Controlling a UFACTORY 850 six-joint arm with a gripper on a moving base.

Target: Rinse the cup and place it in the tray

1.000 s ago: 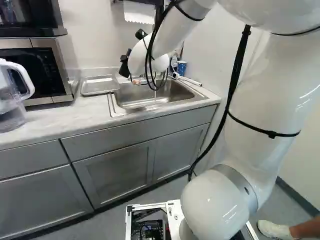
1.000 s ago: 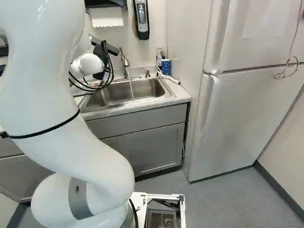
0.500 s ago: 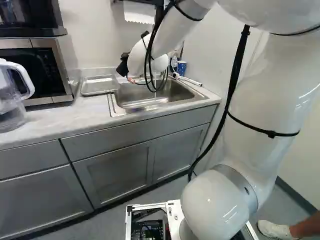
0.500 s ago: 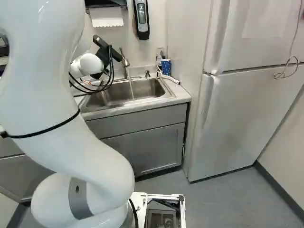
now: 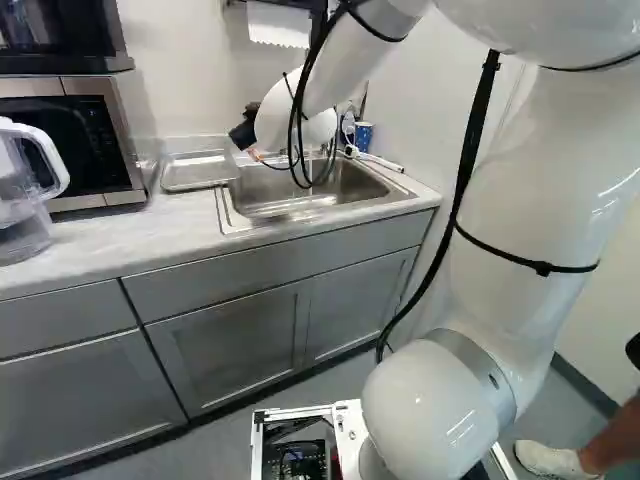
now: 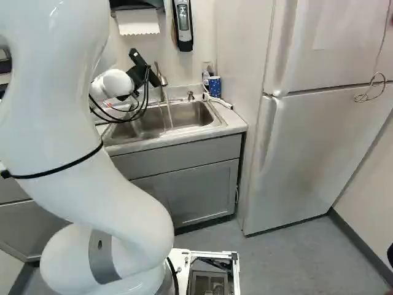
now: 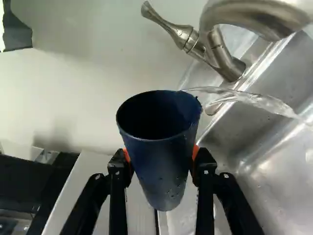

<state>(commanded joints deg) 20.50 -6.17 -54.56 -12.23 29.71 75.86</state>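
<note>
claw is pinching the dark blue cup, one orange pad on each side of it. cup mouth faces the wrist camera, drops on the outer wall near its base. in the left base view the claw shows at the back, around where tray and sink meet.

faucet is running, water stream drops into the steel sink. wrist view has the stream right by the cup's rim; can't tell if it touches.

metal tray sits on the worktop, just beside the sink, on the microwave side. clear pitcher with white handle is on the worktop at the left of the left base view.

blue patterned cup stands behind the sink's far right corner in the right base view. paper towel hangs on the wall above the sink, fridge to the right in that view.
</note>
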